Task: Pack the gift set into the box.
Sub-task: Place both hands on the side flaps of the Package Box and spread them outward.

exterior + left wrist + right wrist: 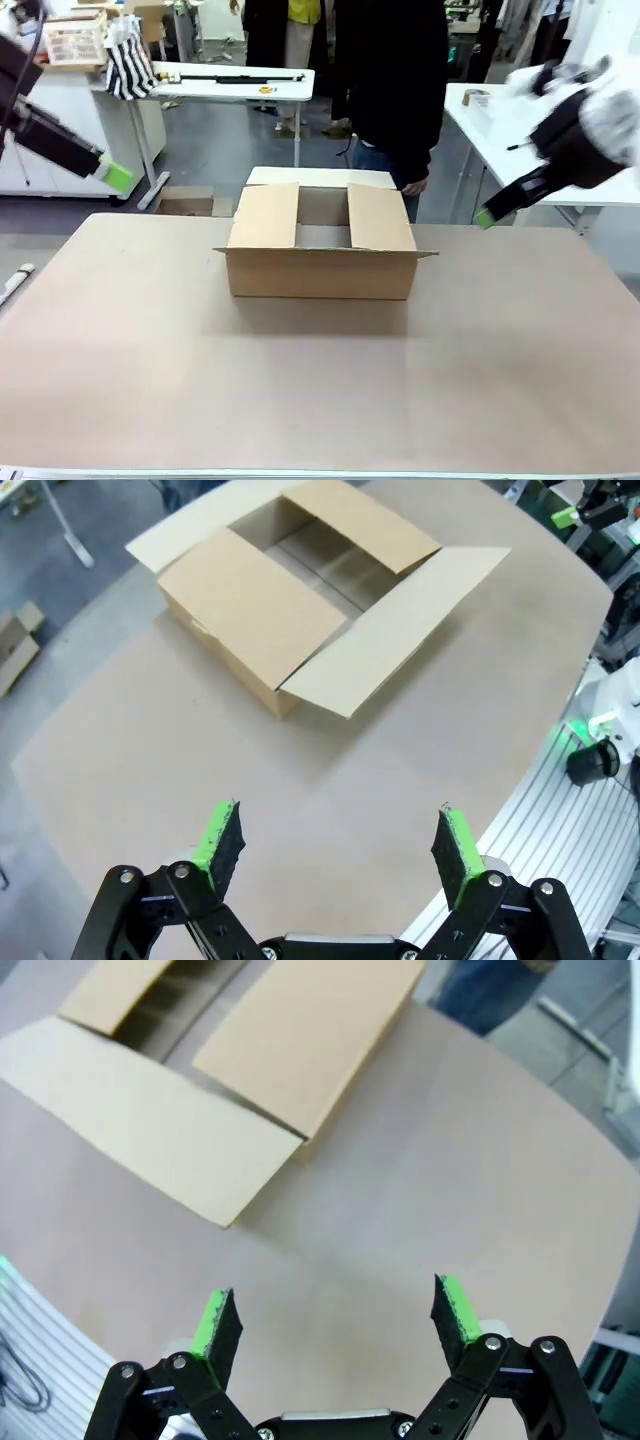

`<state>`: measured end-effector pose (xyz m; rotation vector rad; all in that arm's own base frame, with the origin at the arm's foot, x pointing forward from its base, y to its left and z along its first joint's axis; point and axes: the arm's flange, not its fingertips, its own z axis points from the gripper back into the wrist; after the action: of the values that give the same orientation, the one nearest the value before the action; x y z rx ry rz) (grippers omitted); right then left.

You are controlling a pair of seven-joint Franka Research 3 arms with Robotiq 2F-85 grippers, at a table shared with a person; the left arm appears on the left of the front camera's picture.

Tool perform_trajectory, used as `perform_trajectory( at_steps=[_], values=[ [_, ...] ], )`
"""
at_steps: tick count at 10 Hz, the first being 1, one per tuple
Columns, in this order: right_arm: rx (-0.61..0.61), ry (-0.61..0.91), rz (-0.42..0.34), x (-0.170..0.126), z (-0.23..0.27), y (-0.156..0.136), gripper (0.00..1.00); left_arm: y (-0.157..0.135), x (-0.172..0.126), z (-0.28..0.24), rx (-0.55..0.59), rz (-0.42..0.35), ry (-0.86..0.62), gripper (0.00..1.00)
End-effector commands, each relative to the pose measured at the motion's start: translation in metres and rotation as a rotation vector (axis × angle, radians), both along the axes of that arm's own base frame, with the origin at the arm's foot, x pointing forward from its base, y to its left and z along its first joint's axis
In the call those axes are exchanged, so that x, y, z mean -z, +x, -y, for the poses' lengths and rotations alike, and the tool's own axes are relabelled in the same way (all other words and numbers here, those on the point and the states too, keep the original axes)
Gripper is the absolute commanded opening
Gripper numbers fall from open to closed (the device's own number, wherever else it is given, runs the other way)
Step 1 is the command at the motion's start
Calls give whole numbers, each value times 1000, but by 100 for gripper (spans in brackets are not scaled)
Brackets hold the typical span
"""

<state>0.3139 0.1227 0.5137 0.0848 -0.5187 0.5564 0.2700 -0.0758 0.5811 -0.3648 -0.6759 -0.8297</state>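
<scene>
The box (320,270) is a brown cardboard carton in the middle of the table. Its two side flaps are folded in over the top with a gap between them, and its long flaps are spread outward. The left wrist view has the box (260,610) farther off, and in the right wrist view the box (300,1030) sits at the top. The gift set is out of view. My left gripper (115,175) hangs open, high at the far left, clear of the table. In its own view the left gripper (340,830) holds nothing. My right gripper (490,215) is raised at the far right, and its own view shows the right gripper (335,1310) open with nothing in it.
A person (400,80) in a dark top stands behind the box at the far edge, one hand (412,187) hanging down. A small carton (185,200) lies on the floor beyond the table. White tables (480,110) stand behind. An aluminium rail (560,810) borders the tabletop.
</scene>
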Motion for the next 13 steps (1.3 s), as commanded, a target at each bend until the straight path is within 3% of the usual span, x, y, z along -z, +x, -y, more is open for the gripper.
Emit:
perform_trajectory(
  at_steps=[1, 2, 3, 4, 5, 6, 7, 8, 9, 10, 12, 13],
  values=[
    [-37, 11, 10, 0, 5, 7, 100, 1, 4, -3, 1, -16, 22, 100],
    [0, 0, 0, 0, 0, 0, 100, 0, 0, 0, 0, 0, 0, 100],
    [-48, 126, 27, 1, 12, -3, 100, 9, 2, -3, 46, -116, -68, 100],
    [-133, 342, 102, 4, 35, -15, 100, 19, 9, -16, 115, -233, -147, 100],
    [-178, 551, 238, 3, 53, -34, 100, 27, 18, -27, 164, -332, -205, 100],
    [-221, 721, 339, 4, 73, -56, 100, 35, 28, -38, 187, -386, -272, 100],
    [-291, 888, 424, 15, 95, -73, 100, 42, 37, -47, 157, -381, -353, 100],
    [-326, 1007, 366, 33, 111, -78, 100, 48, 41, -56, 183, -352, -535, 100],
    [-363, 1117, 250, 56, 125, -68, 100, 53, 46, -65, 183, -281, -751, 100],
    [-405, 1174, 188, 77, 132, -52, 100, 56, 53, -71, 152, -237, -837, 100],
    [-498, 1229, 14, 104, 129, -16, 100, 61, 65, -73, 123, -201, -871, 100],
    [-520, 1204, -81, 108, 124, -1, 100, 63, 69, -70, 67, -251, -771, 100]
  ],
)
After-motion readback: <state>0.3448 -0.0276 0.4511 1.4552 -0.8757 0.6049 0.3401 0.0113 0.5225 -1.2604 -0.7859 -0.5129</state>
